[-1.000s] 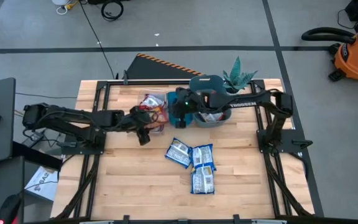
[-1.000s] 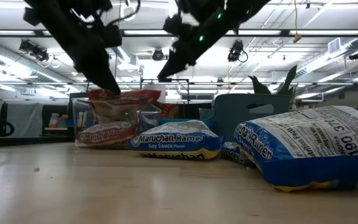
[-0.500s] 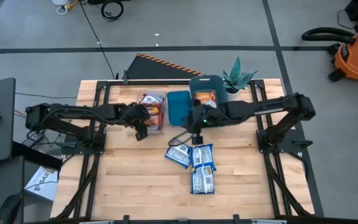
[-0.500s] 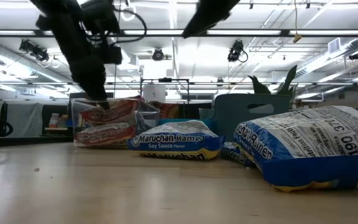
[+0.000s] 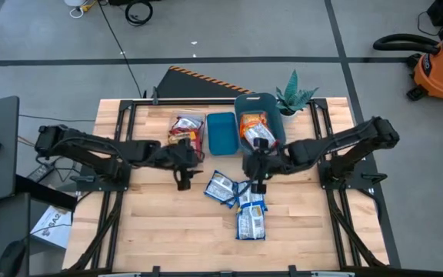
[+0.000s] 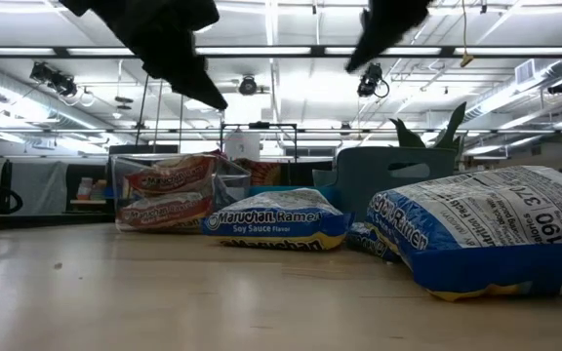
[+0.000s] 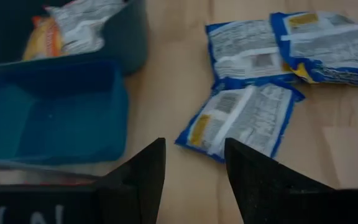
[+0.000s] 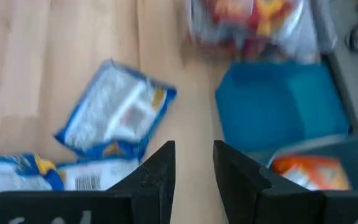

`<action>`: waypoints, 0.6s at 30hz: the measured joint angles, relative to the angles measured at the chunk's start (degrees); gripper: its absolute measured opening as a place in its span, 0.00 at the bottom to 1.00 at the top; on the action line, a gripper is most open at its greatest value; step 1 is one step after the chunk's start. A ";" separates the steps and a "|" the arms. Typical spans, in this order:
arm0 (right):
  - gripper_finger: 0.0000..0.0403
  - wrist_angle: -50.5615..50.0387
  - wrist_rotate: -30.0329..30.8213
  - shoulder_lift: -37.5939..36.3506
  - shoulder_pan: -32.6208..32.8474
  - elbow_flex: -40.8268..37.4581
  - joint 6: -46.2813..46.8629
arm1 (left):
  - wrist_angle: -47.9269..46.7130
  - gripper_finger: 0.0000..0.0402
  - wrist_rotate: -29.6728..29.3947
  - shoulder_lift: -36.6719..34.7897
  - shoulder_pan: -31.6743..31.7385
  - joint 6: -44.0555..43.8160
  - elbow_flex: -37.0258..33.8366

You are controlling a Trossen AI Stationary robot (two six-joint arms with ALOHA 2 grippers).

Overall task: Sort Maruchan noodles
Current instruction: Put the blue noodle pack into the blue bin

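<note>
Hovering right pincer [image 5: 258, 185], seemingly above noodles [image 5: 221, 189]

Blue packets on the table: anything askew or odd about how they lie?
Three blue packets lie loose, angled differently and overlapping, backs up. The middle blue bin is empty. Both grippers, left and right, hover open nearby.

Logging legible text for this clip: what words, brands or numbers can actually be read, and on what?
"Maruchan Ramen", "Soy Sauce Flavor": blue packet, low view.
"Maruchan", partly legible: red packet in the clear bin.
"Nutrition Facts", partly legible: back of the nearest blue packet.
Other print on packets in the high and wrist views: too small or blurred.
</note>
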 joint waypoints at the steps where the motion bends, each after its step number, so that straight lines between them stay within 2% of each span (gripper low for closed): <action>1: 0.28 -0.07 0.60 0.00 0.44 -1.58 1.77 | 1.46 0.43 -0.10 1.23 -0.57 -0.20 0.08; 5: 0.28 1.12 2.63 0.02 2.47 -7.33 8.51 | 3.84 0.43 -0.14 6.78 -2.65 -1.78 0.53; 9: 0.28 2.33 6.54 0.02 5.64 -10.88 13.84 | 2.62 0.43 -0.03 12.81 -4.60 -1.34 4.92; 11: 0.28 3.99 9.76 0.00 7.37 -12.46 15.33 | -0.21 0.43 -0.01 15.94 -5.21 0.00 7.38; 18: 0.28 9.07 19.03 0.02 13.36 -16.68 16.88 | -0.61 0.43 0.02 26.32 -5.09 6.38 15.44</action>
